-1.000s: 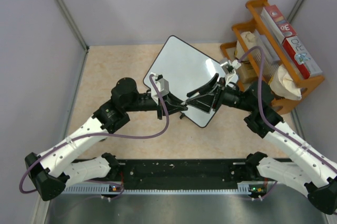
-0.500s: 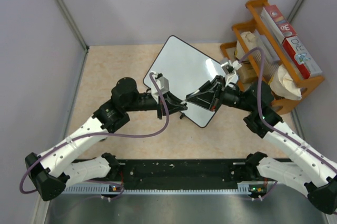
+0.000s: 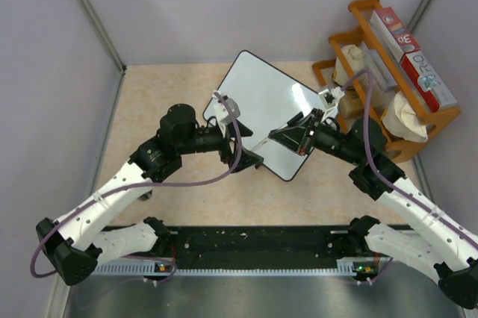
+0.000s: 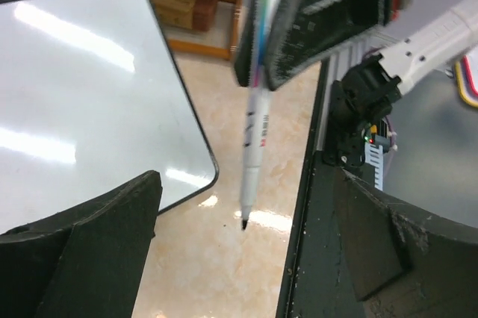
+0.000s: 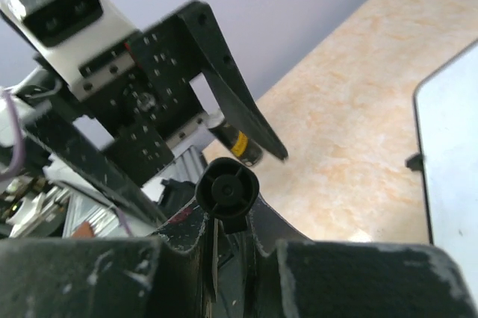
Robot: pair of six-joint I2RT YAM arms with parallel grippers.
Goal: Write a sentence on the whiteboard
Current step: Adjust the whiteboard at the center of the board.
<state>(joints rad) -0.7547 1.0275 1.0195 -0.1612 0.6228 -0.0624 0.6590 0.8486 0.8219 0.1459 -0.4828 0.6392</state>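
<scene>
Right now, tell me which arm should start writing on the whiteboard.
Right. Its gripper is shut on the marker, tip held well above the whiteboard; the left gripper is open and holds nothing.

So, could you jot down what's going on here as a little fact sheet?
Board: whiteboard lying flat on the table, no writing visible
Pen: marker, tip pointing down
Right pincer: shut on the marker
Left pincer: open, holding nothing
Nearby: orange wooden rack to the right of the board

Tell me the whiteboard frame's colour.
Black; the whiteboard edge shows best in the left wrist view.
</scene>
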